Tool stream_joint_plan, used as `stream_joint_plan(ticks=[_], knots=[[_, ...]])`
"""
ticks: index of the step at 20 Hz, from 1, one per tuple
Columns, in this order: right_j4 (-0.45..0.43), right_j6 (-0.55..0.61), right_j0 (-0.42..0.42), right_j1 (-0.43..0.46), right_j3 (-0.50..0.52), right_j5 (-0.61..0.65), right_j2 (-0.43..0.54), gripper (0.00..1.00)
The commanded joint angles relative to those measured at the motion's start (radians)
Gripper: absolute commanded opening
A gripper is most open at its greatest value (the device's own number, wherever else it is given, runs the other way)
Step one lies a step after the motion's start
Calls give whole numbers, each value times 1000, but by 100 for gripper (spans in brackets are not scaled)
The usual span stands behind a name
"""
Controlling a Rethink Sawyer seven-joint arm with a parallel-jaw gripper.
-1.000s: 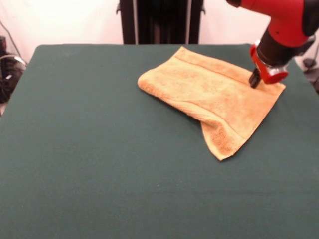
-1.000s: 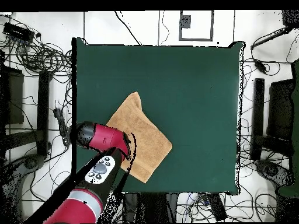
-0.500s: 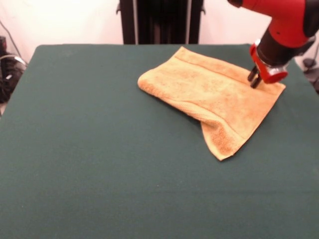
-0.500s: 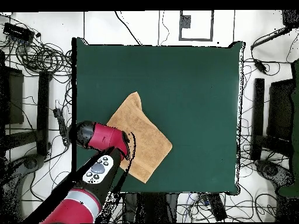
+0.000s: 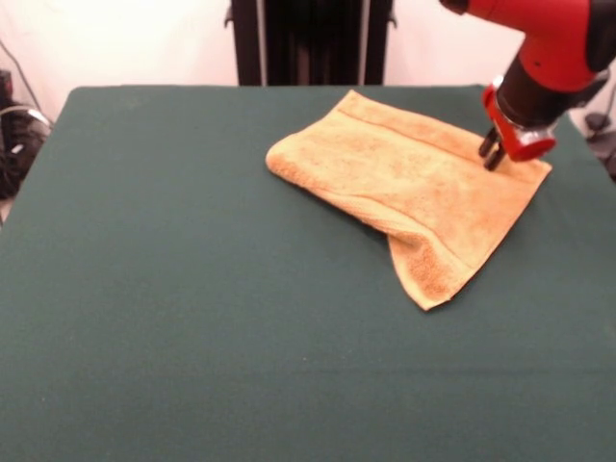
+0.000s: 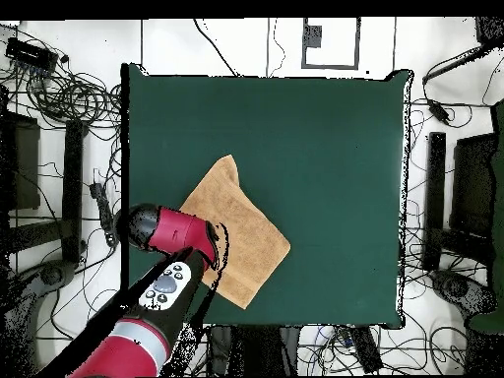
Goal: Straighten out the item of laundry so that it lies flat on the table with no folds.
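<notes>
The item of laundry (image 5: 414, 183) is an orange-tan towel lying on the dark green table (image 5: 192, 308), towards its far right. It is doubled over, with a rounded fold along its left end and a flap hanging down at the near right. My gripper (image 5: 492, 156) stands at the towel's far right corner, just above the cloth, open by a narrow gap with nothing between its fingers. In the overhead view the towel (image 6: 241, 226) lies near the table's (image 6: 315, 138) lower left edge. There the red arm (image 6: 177, 231) covers the towel's left corner and hides the gripper.
The towel's right corner lies close to the table's right edge (image 5: 577, 144) in the front view. Black stands (image 5: 308, 38) rise behind the far edge. Cables and equipment (image 6: 59, 98) surround the table on the floor.
The gripper has opened slightly at the towel's corner, and its two fingers now show apart. The towel has not moved.
</notes>
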Motion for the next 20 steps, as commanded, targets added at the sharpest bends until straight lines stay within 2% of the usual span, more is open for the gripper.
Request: stream_joint_plan(ticks=[1,4,6,8,10,12,15,18,20], knots=[[121,198,5,-5,-106,-244,176,100],[114,176,1,-21,-86,-259,184,100],[89,188,13,-41,-82,-190,150,100],[51,199,27,-91,-61,-76,102,100],[37,176,22,-158,-13,-27,100,100],[31,156,17,-200,24,-29,99,100],[53,162,12,-207,51,-105,118,100],[99,182,1,-144,43,-243,185,100],[107,199,7,-97,18,-284,197,100]])
